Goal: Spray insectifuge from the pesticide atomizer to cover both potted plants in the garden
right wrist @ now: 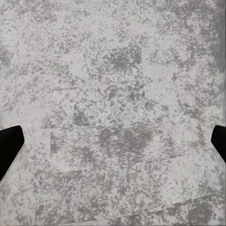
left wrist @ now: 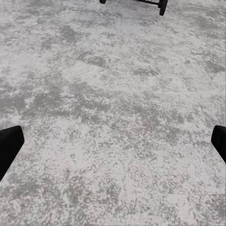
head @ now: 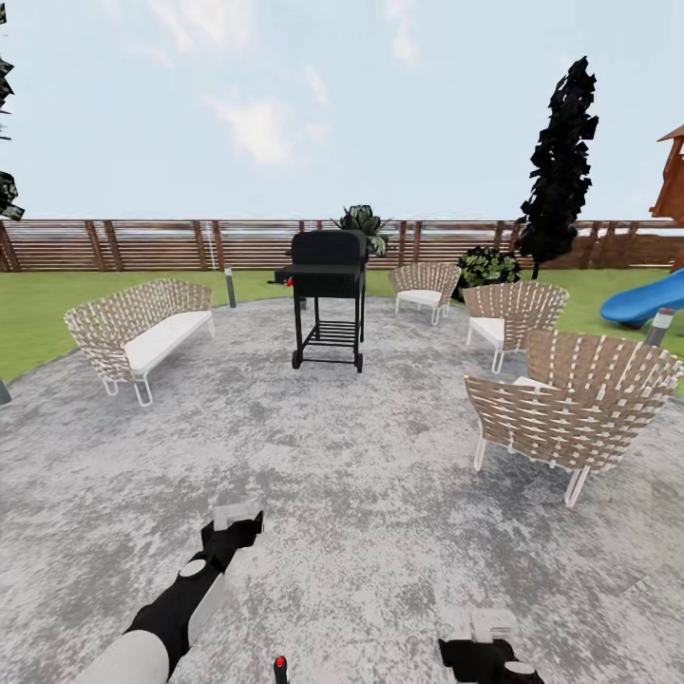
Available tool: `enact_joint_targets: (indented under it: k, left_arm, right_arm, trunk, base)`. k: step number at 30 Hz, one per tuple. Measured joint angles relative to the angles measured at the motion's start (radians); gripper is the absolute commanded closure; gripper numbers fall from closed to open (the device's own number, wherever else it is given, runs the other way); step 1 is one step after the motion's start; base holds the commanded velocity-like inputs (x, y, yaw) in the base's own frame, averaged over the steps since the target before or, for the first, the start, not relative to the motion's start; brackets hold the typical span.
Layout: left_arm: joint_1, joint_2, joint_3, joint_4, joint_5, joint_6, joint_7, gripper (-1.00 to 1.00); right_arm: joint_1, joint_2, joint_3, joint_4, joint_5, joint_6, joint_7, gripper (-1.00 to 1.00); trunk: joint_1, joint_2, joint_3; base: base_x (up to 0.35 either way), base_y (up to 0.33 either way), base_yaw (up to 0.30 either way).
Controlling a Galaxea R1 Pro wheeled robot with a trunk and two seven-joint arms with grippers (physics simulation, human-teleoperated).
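We stand on the paved patch (head: 332, 494) facing a grill (head: 328, 294), both grippers wide and empty (atomizer (head: 280, 668) ungrasped, plants unsprayed).

Mottled grey paved patch (head: 361, 494), black grill (head: 328, 285), brown slatted fence (head: 171, 244).

Paved patch (head: 342, 475): mottled grey stone, rough, matt. Chairs (head: 570, 404): woven tan wicker, white metal legs. Grill (head: 328, 294): black metal, matt. Fence (head: 190, 245): brown slatted wood.
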Motion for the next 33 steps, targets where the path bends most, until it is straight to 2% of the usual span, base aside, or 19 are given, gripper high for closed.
enact_joint_targets:
  k: [1,2,4,5,9,14,19,24,29,33]
  left_arm:
    - [0.000,0.018,0.003,-0.003,-0.001,0.001,0.002,-1.00]
    - [0.000,0.023,0.002,-0.003,-0.001,0.001,0.002,-1.00]
    - [0.000,0.029,0.001,-0.005,-0.001,0.002,0.002,-1.00]
    - [-0.001,0.031,0.001,-0.004,-0.001,0.001,0.002,-1.00]
    - [-0.001,0.032,-0.007,-0.004,-0.008,-0.001,0.000,-1.00]
    - [0.000,0.028,-0.051,-0.005,-0.038,-0.001,0.000,-1.00]
    - [0.000,0.018,-0.079,-0.006,-0.045,-0.001,0.000,-1.00]
    - [0.000,0.014,-0.085,-0.048,-0.046,-0.001,0.000,-1.00]
    - [0.000,0.012,-0.086,-0.082,-0.042,-0.001,0.001,-1.00]
    - [0.000,0.000,-0.086,-0.083,-0.040,-0.001,0.001,-1.00]
  right_arm:
    - [0.000,0.000,0.002,-0.034,0.001,0.005,-0.001,-1.00]
    - [0.000,-0.001,0.002,-0.052,0.001,0.013,-0.001,-1.00]
    - [-0.001,-0.002,0.002,-0.076,0.002,0.045,-0.001,-1.00]
    - [-0.001,-0.001,0.002,-0.089,0.004,0.121,-0.001,-1.00]
    - [-0.001,-0.002,-0.001,-0.110,0.002,0.151,-0.001,-1.00]
    - [0.001,-0.005,-0.002,-0.120,0.000,0.154,-0.001,-1.00]
    - [0.001,-0.004,0.000,-0.117,0.005,0.155,-0.004,-1.00]
    - [-0.015,-0.007,-0.003,-0.125,0.005,0.157,-0.011,-1.00]
    - [-0.022,-0.012,-0.003,-0.197,-0.001,0.173,-0.008,-1.00]
    - [-0.023,-0.009,-0.001,-0.245,0.002,0.178,-0.008,-1.00]
  trunk:
    - [0.000,0.000,0.000]
    - [0.000,0.000,0.000]
    - [0.000,0.000,0.000]
    - [0.000,0.000,0.000]
    - [0.000,0.000,0.000]
    - [0.000,0.000,0.000]
    - [0.000,0.000,0.000]
    - [0.000,0.000,0.000]
    - [0.000,0.000,0.000]
    - [0.000,0.000,0.000]
  base:
    - [0.000,0.000,0.000]
    - [0.000,0.000,0.000]
    - [0.000,0.000,0.000]
    - [0.000,0.000,0.000]
    - [0.000,0.000,0.000]
    - [0.000,0.000,0.000]
    - [0.000,0.000,0.000]
    - [0.000,0.000,0.000]
    - [0.000,0.000,0.000]
    - [0.000,0.000,0.000]
